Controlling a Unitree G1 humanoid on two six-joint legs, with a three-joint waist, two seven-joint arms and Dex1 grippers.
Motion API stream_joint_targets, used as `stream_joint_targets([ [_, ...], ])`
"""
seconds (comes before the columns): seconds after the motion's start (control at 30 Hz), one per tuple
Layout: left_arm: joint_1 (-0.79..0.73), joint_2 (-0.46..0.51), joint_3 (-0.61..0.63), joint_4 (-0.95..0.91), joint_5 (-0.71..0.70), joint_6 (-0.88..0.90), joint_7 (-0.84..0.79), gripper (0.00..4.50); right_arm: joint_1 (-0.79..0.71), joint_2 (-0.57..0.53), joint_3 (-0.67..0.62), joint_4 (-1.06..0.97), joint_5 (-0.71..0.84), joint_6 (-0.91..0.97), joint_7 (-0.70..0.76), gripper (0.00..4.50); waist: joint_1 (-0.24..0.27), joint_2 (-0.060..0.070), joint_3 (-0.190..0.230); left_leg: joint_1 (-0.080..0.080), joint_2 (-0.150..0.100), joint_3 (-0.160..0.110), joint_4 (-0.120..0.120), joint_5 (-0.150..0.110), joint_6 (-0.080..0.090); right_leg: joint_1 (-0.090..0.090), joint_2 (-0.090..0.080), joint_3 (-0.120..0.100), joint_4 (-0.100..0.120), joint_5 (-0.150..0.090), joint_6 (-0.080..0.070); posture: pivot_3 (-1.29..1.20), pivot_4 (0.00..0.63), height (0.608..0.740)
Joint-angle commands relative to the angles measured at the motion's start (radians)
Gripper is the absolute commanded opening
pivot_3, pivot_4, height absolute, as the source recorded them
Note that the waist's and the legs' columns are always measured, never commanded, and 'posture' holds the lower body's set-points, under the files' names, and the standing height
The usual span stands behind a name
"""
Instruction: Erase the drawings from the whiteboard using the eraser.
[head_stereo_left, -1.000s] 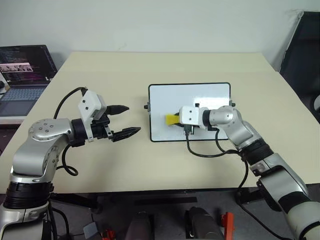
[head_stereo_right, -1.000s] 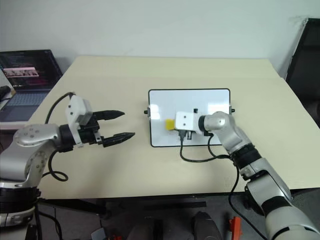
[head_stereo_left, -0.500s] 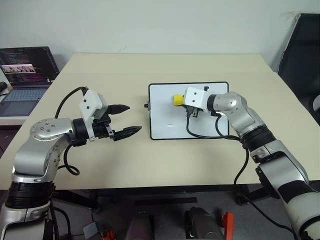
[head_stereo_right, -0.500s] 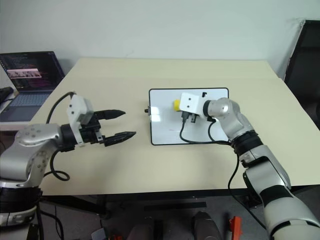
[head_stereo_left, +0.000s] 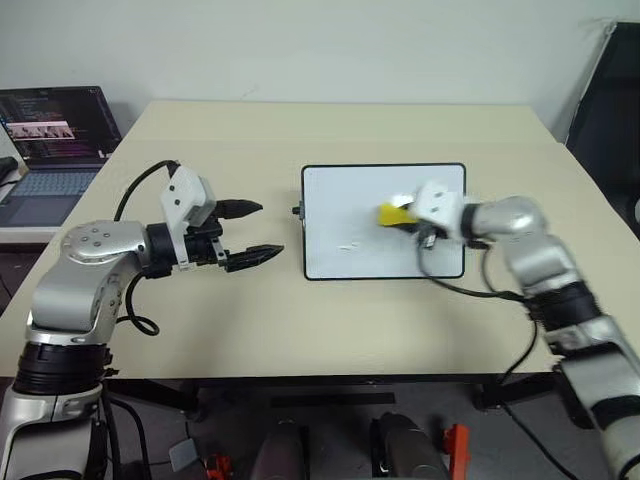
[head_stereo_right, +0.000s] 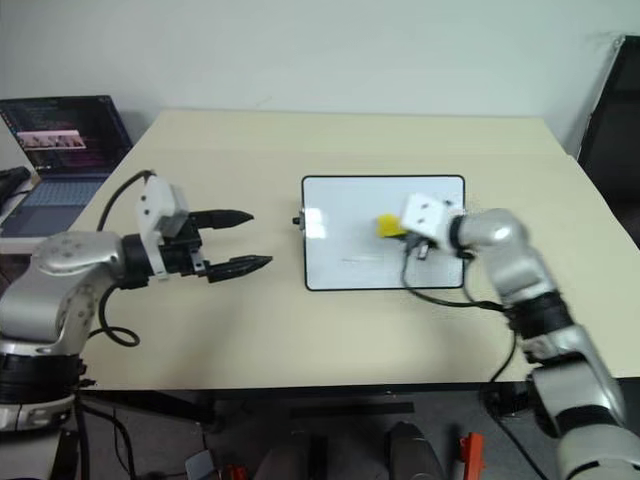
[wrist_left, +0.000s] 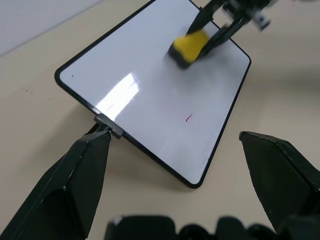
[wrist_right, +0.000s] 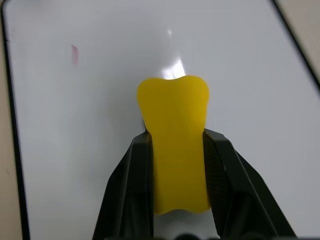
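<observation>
On the whiteboard (head_stereo_left: 384, 222), lying flat on the table (head_stereo_left: 300, 320), you have at least one stroke of the drawings (wrist_left: 188, 118) left: a short thin mark on the half nearer the robot, left of centre. It is faint in the head views, so there may be more beside it than you can make out.

Your eraser (head_stereo_left: 395, 213) sits over the board's right half, farther from the robot than the mark, pinched across its narrow waist by the right gripper (wrist_right: 176, 145), whose fingers are clamped tight on the yellow block. The block's long axis runs along the fingers, pointing left across the board. So from the eraser, the mark lies to the left and back toward the robot.

Your left gripper (head_stereo_left: 250, 232) hangs spread wide and empty just off the board's left edge. It is about as near the mark, but the right arm carries the tool.
</observation>
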Motion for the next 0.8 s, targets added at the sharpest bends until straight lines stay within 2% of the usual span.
stream_joint_targets([
  [0.03,0.001,0.025,0.035,-0.014,-0.007,-0.018,-0.013,4.50,0.054,-0.107,-0.105,-0.165,0.106,0.060,0.097,1.02,-0.001,0.000,0.000,0.000,0.000,0.000,0.000,-0.001,0.000,0.000,0.000,0.000,0.000,-0.001,0.000,0.00,0.150,0.740],
  [0.2,0.013,0.021,0.045,-0.019,-0.014,-0.014,-0.012,4.50,0.165,-0.251,-0.160,-0.251,0.144,0.083,0.163,1.02,-0.011,0.000,0.000,0.000,0.001,0.001,-0.002,-0.006,0.000,0.000,0.000,0.000,-0.001,-0.004,-0.001,0.00,0.150,0.740],
  [0.3,0.007,0.016,0.040,-0.014,-0.013,-0.015,-0.013,4.50,0.180,-0.281,-0.169,-0.266,0.156,0.084,0.168,1.02,-0.013,0.000,0.001,0.000,0.001,0.001,-0.001,-0.008,0.000,0.000,0.000,0.001,-0.002,-0.005,-0.001,0.00,0.150,0.740],
  [0.57,-0.011,0.021,0.038,-0.001,-0.009,-0.019,-0.021,4.50,0.151,-0.285,-0.158,-0.239,0.152,0.070,0.162,1.02,-0.011,0.000,0.001,0.000,0.000,0.001,0.000,-0.008,0.000,0.000,0.000,0.001,-0.001,-0.009,0.004,0.00,0.150,0.740],
  [0.8,-0.015,0.009,0.031,-0.001,-0.007,-0.025,-0.013,4.50,0.073,-0.192,-0.138,-0.222,0.172,0.097,0.114,1.01,-0.012,0.000,0.002,0.001,0.001,0.001,0.000,-0.008,0.000,0.000,0.000,0.001,-0.001,-0.009,0.004,0.00,0.150,0.740],
])
